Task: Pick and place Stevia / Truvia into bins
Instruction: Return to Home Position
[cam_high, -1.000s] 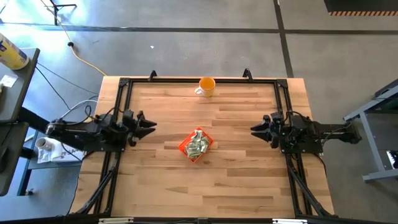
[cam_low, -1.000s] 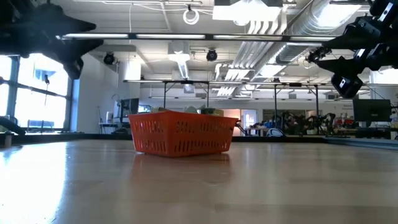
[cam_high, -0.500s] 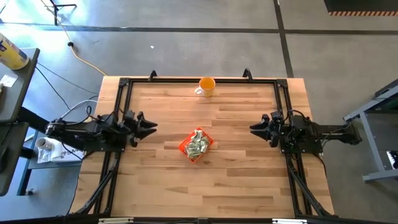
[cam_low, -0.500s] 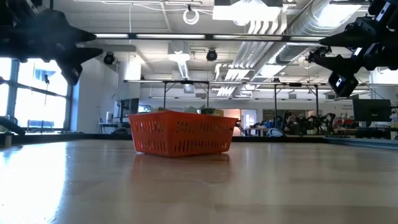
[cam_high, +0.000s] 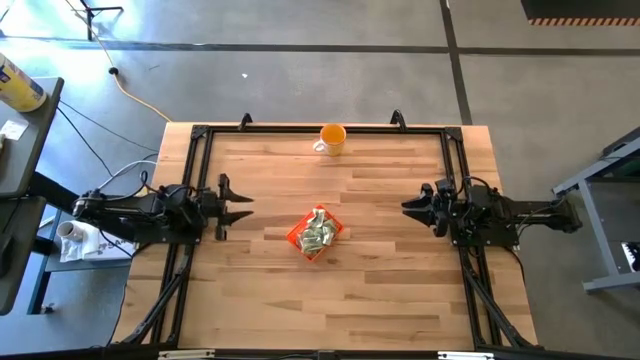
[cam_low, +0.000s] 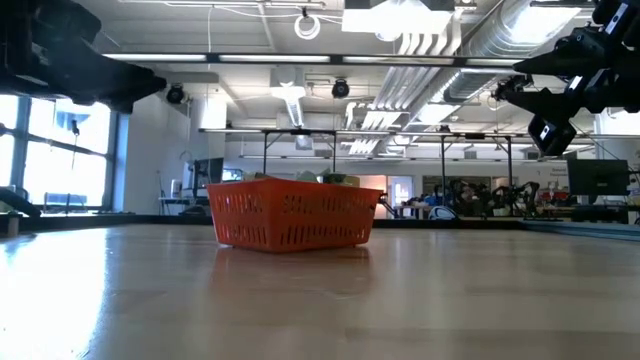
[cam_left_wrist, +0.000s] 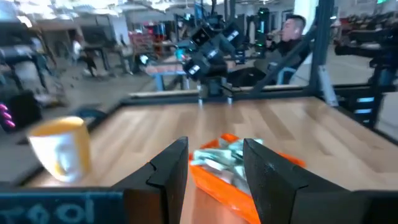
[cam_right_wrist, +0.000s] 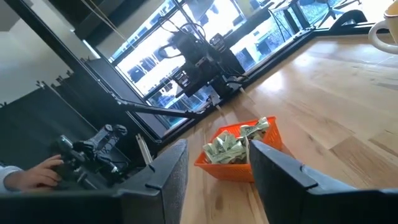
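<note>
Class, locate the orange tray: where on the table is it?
In the high view the tray sits between the left claw and the right claw, near the middle of the table; the mug stands beyond it.

One small square orange-red plastic tray (cam_low: 290, 222) stands on one wooden surface (cam_high: 380, 290). The pale green and white paper sachets (cam_high: 318, 236) are heaped, too many to count. One round orange mug (cam_high: 333, 137). Two dark two-finger hands: left hand (cam_high: 245, 206), right hand (cam_high: 408, 207).
</note>
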